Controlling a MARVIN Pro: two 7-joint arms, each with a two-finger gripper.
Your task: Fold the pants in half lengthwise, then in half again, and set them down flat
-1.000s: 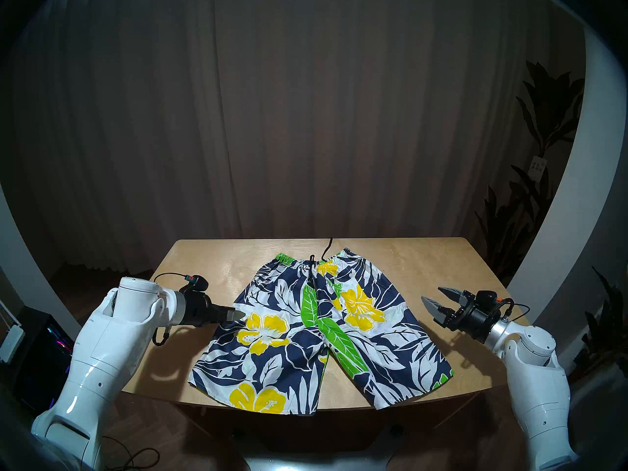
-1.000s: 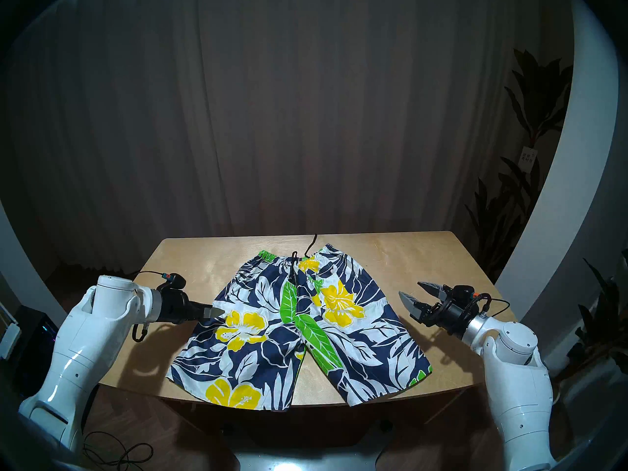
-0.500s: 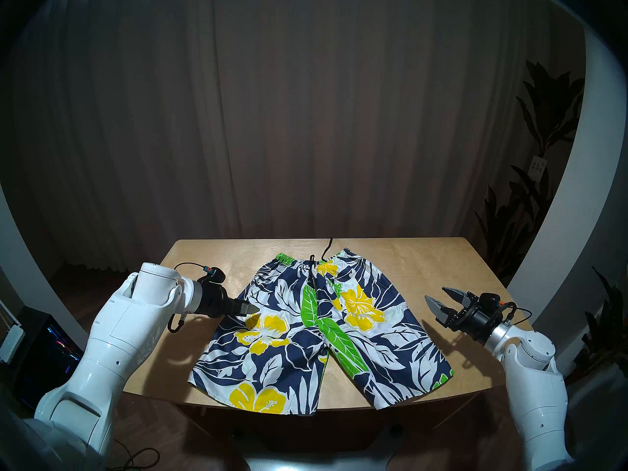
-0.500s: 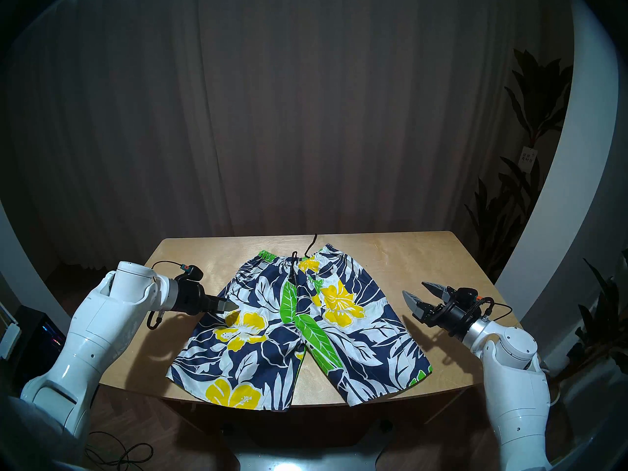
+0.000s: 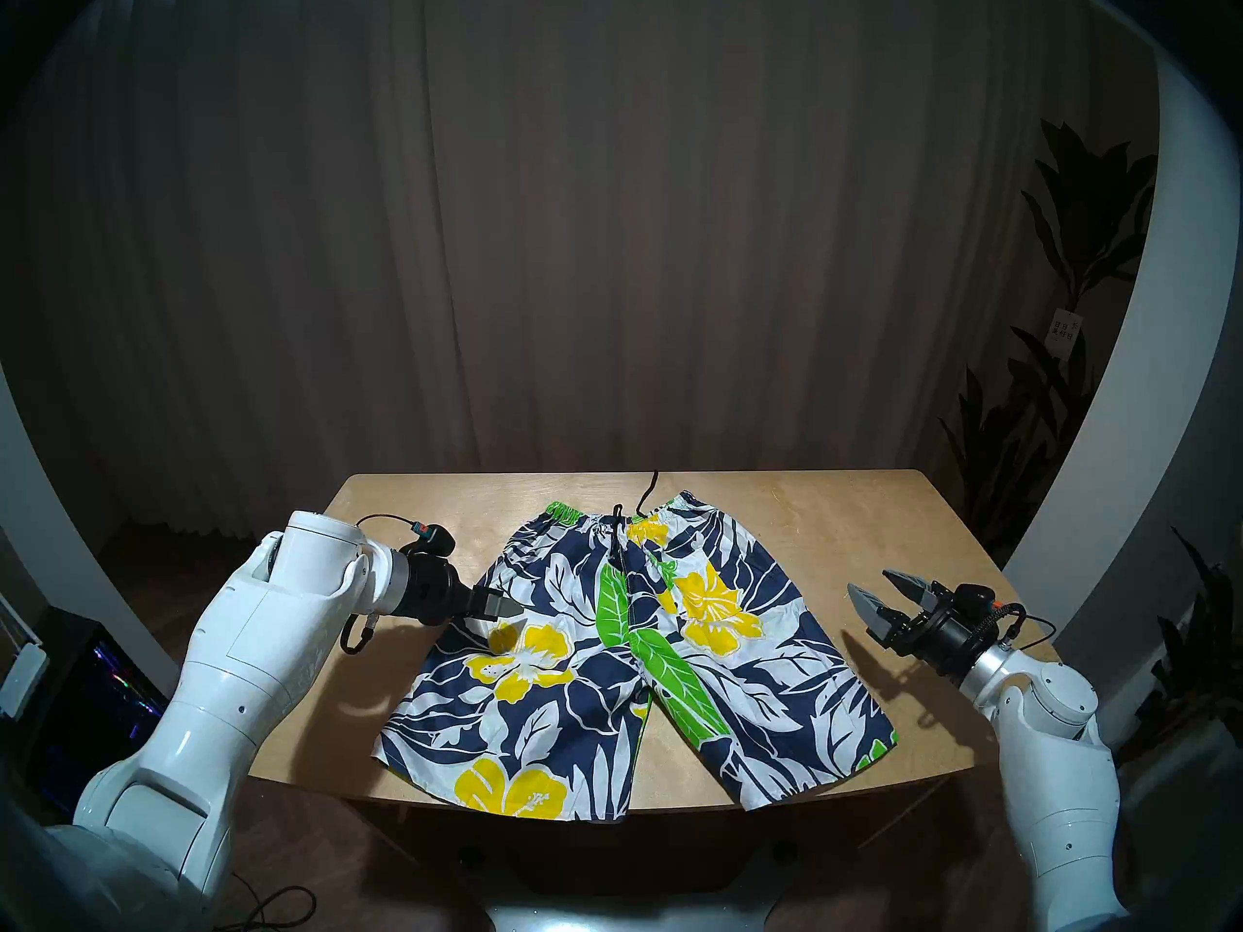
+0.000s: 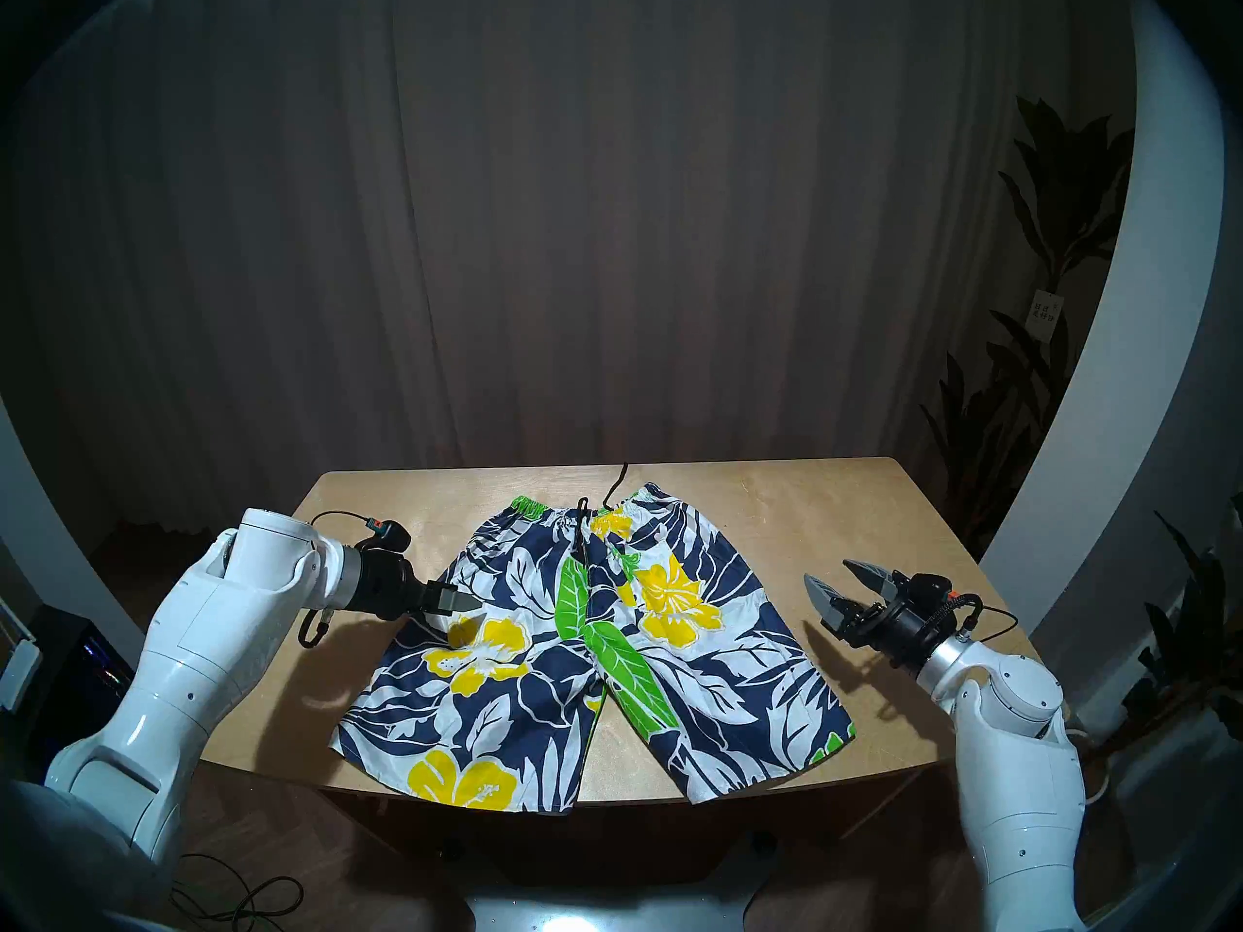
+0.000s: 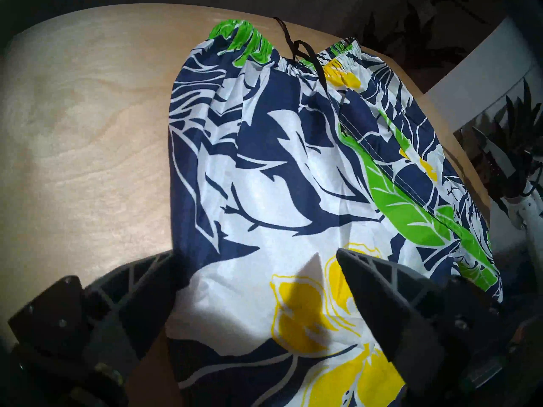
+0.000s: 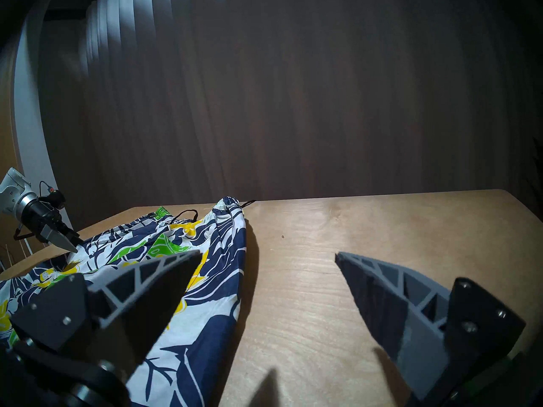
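Note:
The pants (image 5: 625, 648) are floral shorts, navy with white leaves, yellow flowers and green leaves. They lie flat and unfolded on the wooden table (image 5: 841, 527), waistband at the far side with the black drawstring (image 5: 649, 490), and the leg hems reach the near edge. My left gripper (image 5: 514, 609) is open and hovers just over the shorts' left edge, above a yellow flower (image 7: 296, 318); in the left wrist view (image 7: 257, 253) its jaws straddle that edge without gripping cloth. My right gripper (image 5: 870, 579) is open and empty above bare table to the right of the shorts (image 8: 205, 280).
A dark curtain hangs behind the table. Potted plants (image 5: 1049, 406) stand at the far right. A dark computer case (image 5: 87, 695) and cables (image 5: 269, 904) are on the floor at the left. Bare tabletop (image 6: 377, 527) lies on both sides of the shorts.
My left arm has moved forward and right, bringing its gripper from beside the shorts to over their left edge. My right gripper has drifted slightly right. The shorts have not moved.

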